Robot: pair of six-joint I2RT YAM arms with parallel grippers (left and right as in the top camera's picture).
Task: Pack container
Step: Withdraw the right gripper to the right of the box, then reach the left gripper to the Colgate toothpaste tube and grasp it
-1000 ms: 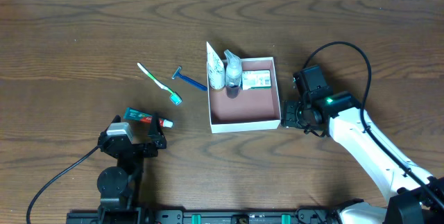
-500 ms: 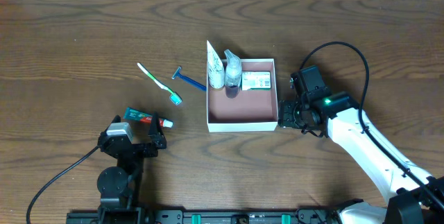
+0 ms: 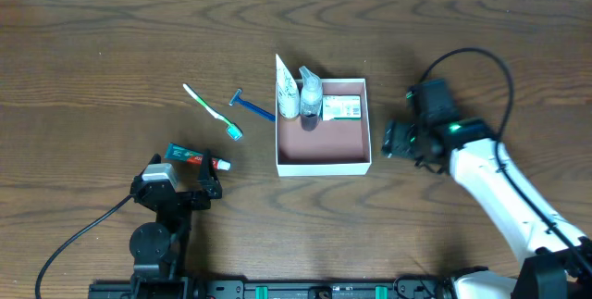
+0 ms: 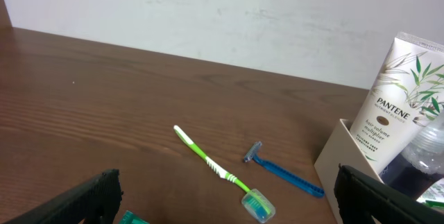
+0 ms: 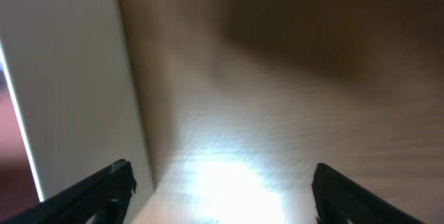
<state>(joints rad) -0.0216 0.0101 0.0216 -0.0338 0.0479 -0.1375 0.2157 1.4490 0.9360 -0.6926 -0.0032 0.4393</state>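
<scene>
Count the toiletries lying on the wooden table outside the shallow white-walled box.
3: a green-and-white toothbrush left of the white-walled box, a blue razor between it and the box, and a green-and-red toothpaste tube nearer the robot's side. None seems hidden.

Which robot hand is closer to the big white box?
Right. The right gripper sits just off the right wall of the box; the left gripper is far to its left, near the toothpaste.
</scene>
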